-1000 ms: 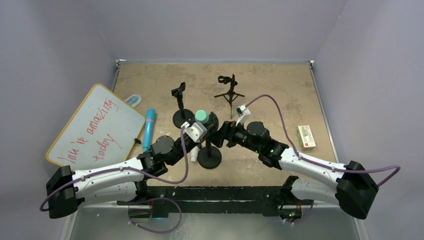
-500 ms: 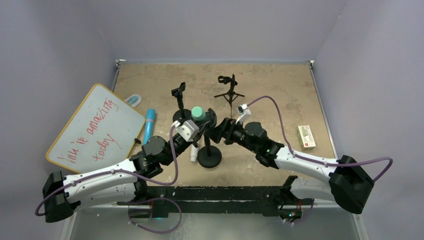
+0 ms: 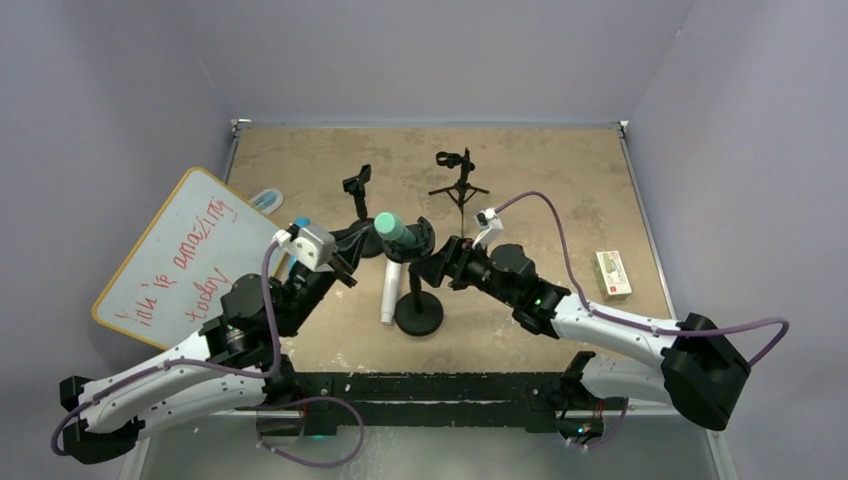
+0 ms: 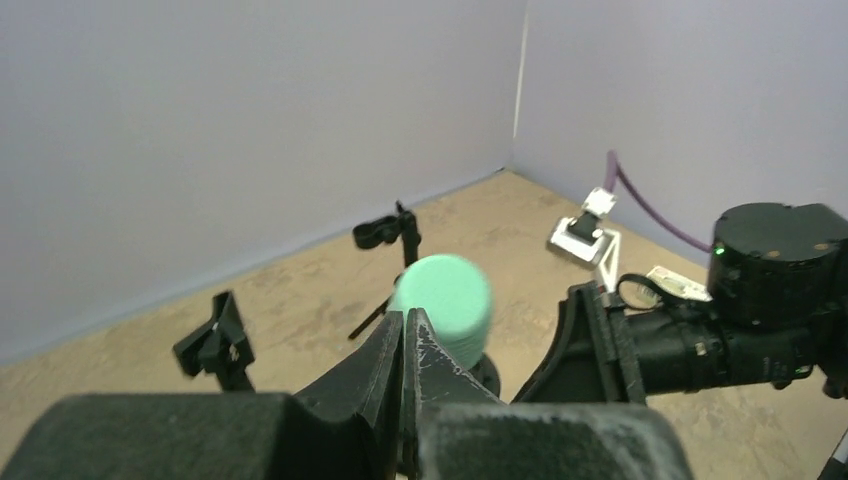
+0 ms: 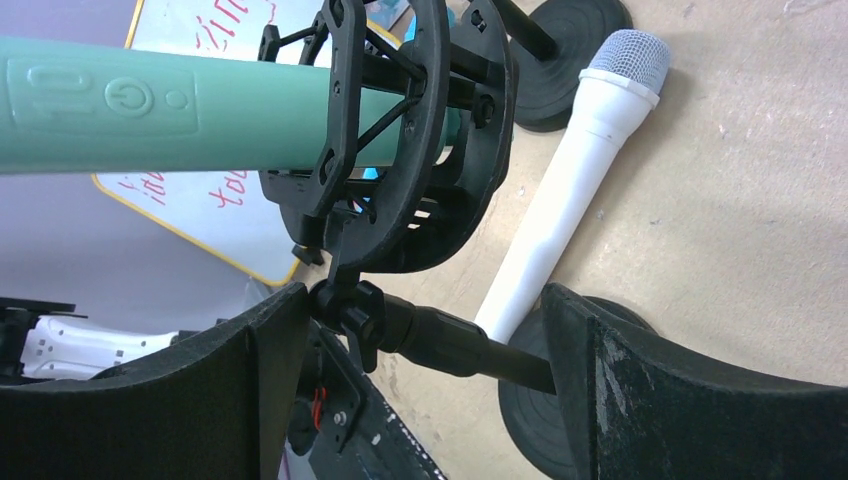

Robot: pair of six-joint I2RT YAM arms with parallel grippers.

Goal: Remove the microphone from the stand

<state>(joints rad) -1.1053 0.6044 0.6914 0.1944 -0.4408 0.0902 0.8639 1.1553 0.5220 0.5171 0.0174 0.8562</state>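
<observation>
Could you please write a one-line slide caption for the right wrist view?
Open right end effector flanks the stand holding a green mic; a white mic lies on the table.

microphone (image 5: pixel 150 105) cropped left, whiteboard (image 5: pixel 200 210) mostly hidden

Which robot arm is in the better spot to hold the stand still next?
Probably the right. The right gripper is open, straddling the microphone stand just below the green microphone. The left gripper is shut, holding nothing.
</observation>
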